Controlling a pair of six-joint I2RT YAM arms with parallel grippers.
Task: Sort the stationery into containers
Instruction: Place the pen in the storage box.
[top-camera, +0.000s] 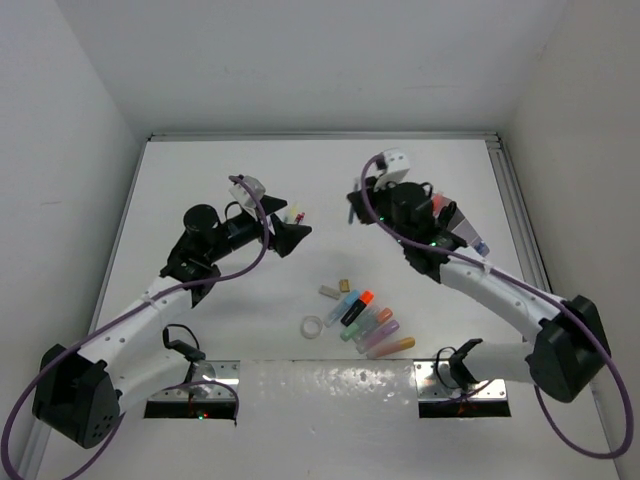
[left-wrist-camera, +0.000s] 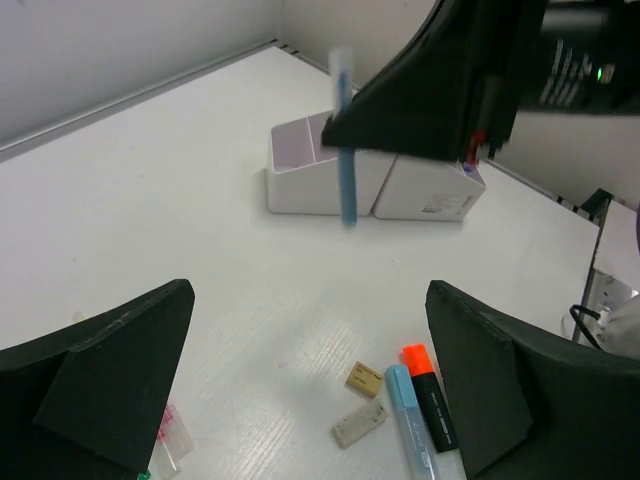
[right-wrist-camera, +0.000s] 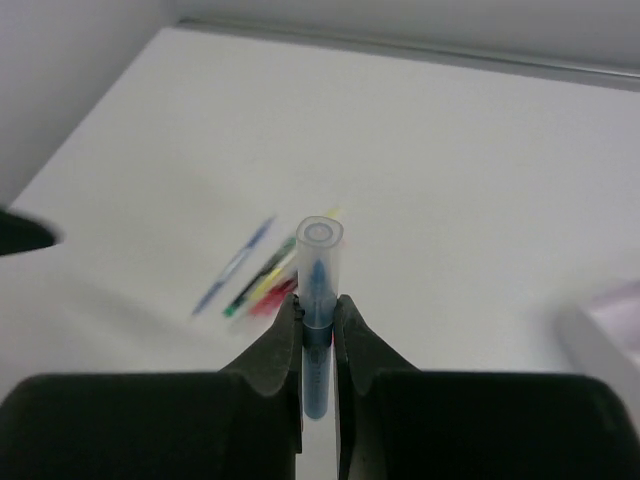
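My right gripper (right-wrist-camera: 318, 310) is shut on a blue pen (right-wrist-camera: 320, 262) with a clear cap, held upright above the table. The left wrist view shows that blue pen (left-wrist-camera: 346, 170) hanging in front of the pale organizer (left-wrist-camera: 330, 178). My left gripper (left-wrist-camera: 308, 300) is open with nothing between its fingers, held level in the air behind and to the left of two beige erasers (left-wrist-camera: 364, 379), a light blue highlighter (left-wrist-camera: 415, 425) and a black highlighter with an orange cap (left-wrist-camera: 430, 392). From above, the left gripper (top-camera: 287, 225) sits by a few pens (top-camera: 297, 214), and the right gripper (top-camera: 360, 202) is nearby.
A cluster of pastel highlighters (top-camera: 372, 325) and a clear tape ring (top-camera: 313, 326) lie near the table's front. Several thin pens (right-wrist-camera: 255, 275) lie blurred on the table beyond the right fingers. The organizer (top-camera: 458, 222) is mostly under the right arm. White walls enclose the table.
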